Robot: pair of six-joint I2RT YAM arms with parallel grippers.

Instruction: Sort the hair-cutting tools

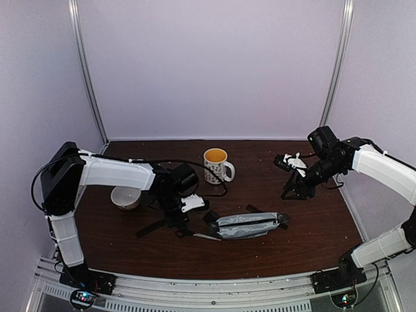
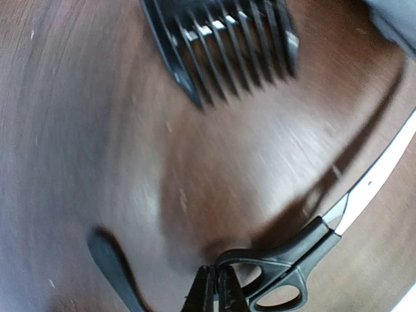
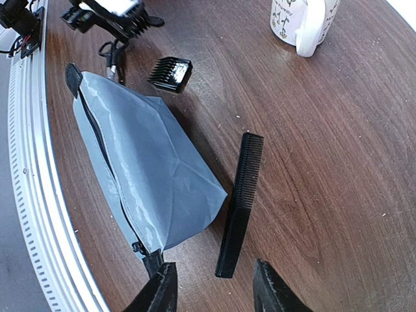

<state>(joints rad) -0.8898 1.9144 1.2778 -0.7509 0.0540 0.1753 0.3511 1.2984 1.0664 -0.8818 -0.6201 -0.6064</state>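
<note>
Left wrist view: the left gripper (image 2: 212, 294), fingers together, sits at the scissors (image 2: 305, 246) handle, probably to lift them. The right gripper (image 3: 213, 279) hangs spread above a comb (image 3: 240, 201).

Only lettering on show: some small dark print among the pattern on the white mug (image 3: 294, 15), and it's too tiny and blurred to read. No other words, numbers or brand marks come through legibly.
</note>
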